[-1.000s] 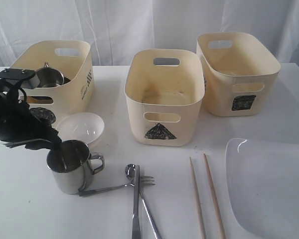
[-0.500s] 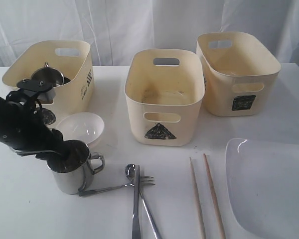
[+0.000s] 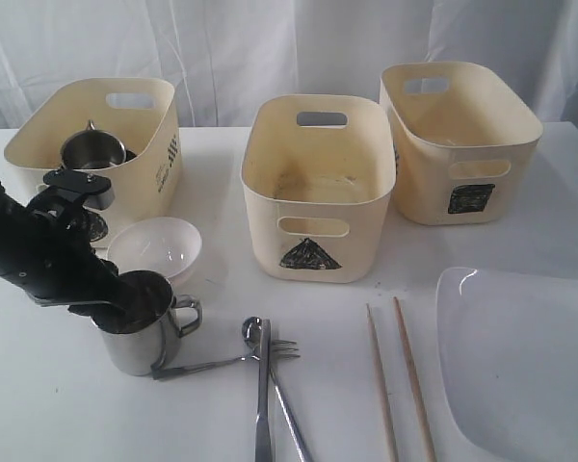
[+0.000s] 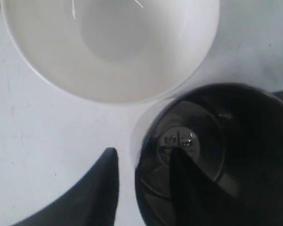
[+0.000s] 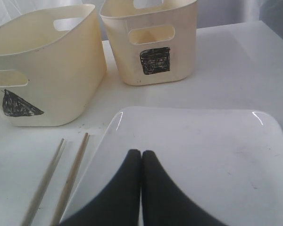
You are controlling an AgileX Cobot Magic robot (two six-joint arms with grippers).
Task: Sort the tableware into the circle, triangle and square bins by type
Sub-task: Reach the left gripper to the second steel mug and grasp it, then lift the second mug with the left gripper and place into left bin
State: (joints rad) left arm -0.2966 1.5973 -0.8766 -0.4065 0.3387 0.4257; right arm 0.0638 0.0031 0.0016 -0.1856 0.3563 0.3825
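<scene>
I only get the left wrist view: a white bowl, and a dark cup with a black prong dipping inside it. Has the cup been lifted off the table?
Observer: No. The exterior view shows the steel mug standing on the table, with the left end effector down at its rim.
Operator: Where might it be taken?
Observer: Probably to the bin on the left, since a second steel mug sits in it.
Operator: What is the other arm doing?
Observer: The right end effector is shut and hovers above the white plate.
</scene>
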